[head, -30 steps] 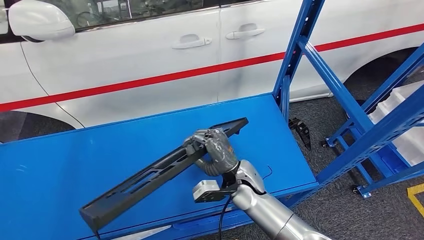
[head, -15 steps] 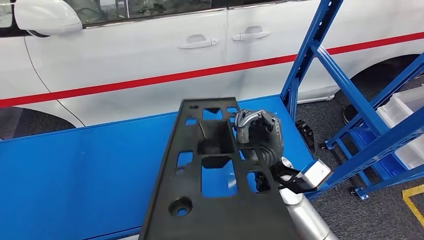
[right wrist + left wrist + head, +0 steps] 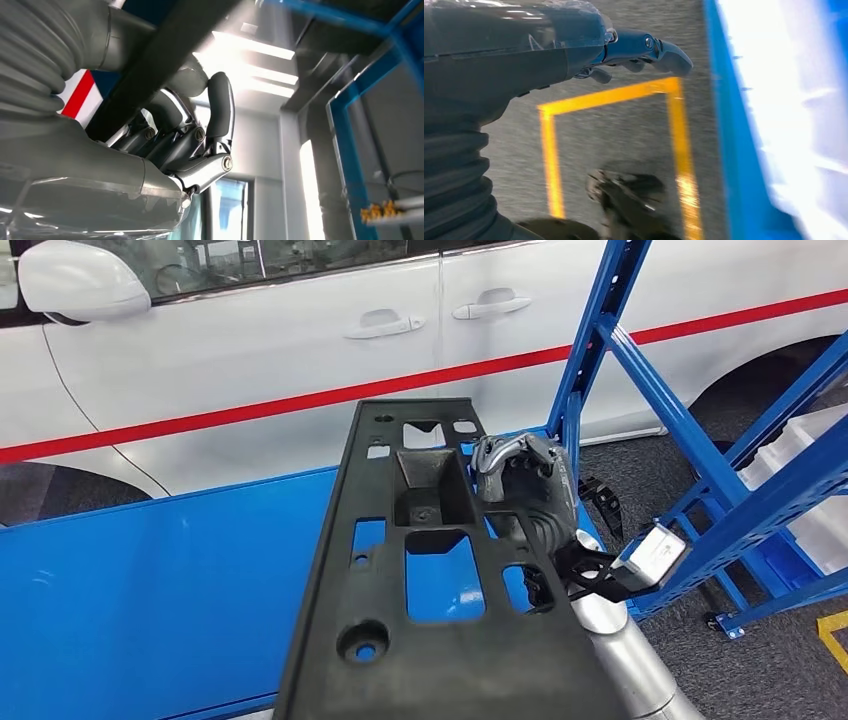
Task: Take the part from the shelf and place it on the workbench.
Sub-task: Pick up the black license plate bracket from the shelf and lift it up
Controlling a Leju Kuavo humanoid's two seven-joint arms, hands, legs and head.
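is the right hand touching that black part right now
Touching. In the head view the right hand wraps its fingers over the edge of the black part, holding it above the workbench.

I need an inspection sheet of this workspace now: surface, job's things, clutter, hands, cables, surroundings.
Surface: blue workbench, bare where visible.
Job's things: black plastic part with cut-outs, held flat above the workbench, not set down.
Clutter: nothing seen.
Hands: right hand grips the part's right edge; left hand holds nothing, above grey floor with yellow lines.
Cables: black cable by the right wrist.
Surroundings: white car with red stripe behind; blue shelf frame to the right.
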